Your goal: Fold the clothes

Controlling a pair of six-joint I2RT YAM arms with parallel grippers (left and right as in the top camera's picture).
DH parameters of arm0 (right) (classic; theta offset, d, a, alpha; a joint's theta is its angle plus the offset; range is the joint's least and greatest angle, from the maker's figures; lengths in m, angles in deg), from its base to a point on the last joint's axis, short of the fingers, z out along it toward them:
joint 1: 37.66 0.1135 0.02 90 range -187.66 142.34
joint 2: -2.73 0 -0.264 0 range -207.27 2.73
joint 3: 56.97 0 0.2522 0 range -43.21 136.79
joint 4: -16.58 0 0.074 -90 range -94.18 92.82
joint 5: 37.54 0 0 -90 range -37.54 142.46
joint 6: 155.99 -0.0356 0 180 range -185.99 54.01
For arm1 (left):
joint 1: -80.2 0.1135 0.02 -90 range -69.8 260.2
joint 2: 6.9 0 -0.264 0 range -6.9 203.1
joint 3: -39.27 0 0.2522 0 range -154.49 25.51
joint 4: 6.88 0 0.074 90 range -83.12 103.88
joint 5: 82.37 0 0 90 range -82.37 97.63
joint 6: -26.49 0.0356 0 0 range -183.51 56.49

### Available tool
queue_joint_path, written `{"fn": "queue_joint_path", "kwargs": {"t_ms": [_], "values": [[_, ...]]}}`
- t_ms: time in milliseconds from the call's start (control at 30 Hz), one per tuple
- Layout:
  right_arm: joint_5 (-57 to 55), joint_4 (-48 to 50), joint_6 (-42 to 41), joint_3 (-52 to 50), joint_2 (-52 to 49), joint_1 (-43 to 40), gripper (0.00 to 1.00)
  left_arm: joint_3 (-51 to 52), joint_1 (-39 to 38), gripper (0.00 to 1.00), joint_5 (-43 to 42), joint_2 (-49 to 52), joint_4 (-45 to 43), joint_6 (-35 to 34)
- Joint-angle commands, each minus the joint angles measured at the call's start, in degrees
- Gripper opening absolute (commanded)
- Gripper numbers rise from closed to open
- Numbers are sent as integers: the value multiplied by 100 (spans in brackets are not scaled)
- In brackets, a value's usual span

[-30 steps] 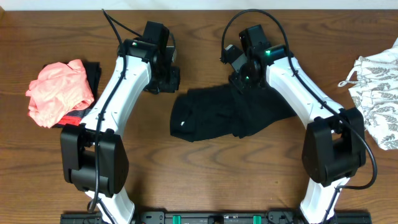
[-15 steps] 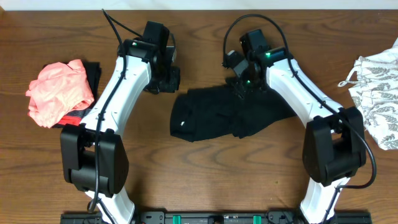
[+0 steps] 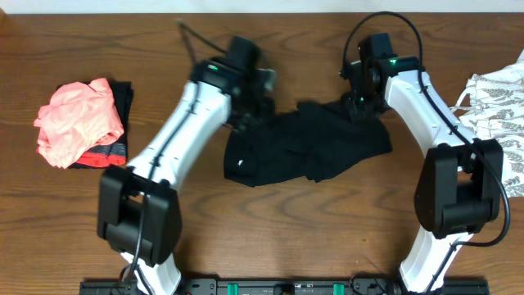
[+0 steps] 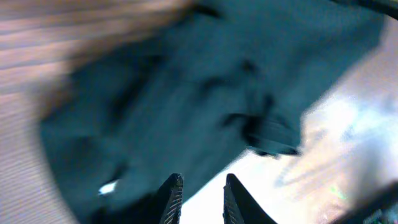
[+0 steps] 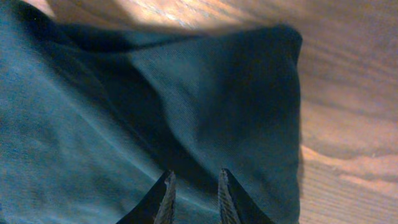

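Note:
The black garment of the clothes lies crumpled at the table's middle, a small white logo near its left end. My left gripper hovers at the garment's upper left edge. In the blurred left wrist view its jaws stand a little apart over the black fabric, bare table showing between them. Above the garment's upper right corner is my right gripper. Its jaws are slightly apart just above the dark cloth, gripping nothing.
A coral-pink garment sits bunched on a dark folded piece at the far left. A white leaf-patterned garment lies at the right edge. Bare wooden table stretches in front of the black garment.
Both arms swung to the right: the left one onto the garment's upper left edge, the right one to its upper right corner. The right jaws opened. The garment lies about where it did.

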Motion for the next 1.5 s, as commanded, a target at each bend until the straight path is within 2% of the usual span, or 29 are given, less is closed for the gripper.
{"fn": "queue_joint_path", "kwargs": {"t_ms": [0,200,467,600,867,1233,1333,1467], "values": [[-35,-28,-129,-212,-216,-70,22,37,-498,24,-146,42,-79,52],[-39,133,-129,-678,-337,-142,22,149,-1259,24,-146,125,-487,-129],[-81,402,-149,-994,-339,-221,22,199,-1816,24,-146,551,-872,-227],[-208,221,-706,-994,-339,-409,20,199,-1971,24,-146,813,-953,-229],[-249,-459,-1340,-1058,-339,-907,18,199,-1998,24,-140,909,-1062,-227],[-50,-953,-1414,-1062,-339,-1029,18,199,-1998,26,35,997,-1574,-529],[-55,-857,-1412,-1062,-339,-1034,25,199,-1980,24,372,1003,-1534,-529],[90,-708,-1174,-1029,-330,-1038,26,197,-1746,24,743,883,-1495,-529]]}}
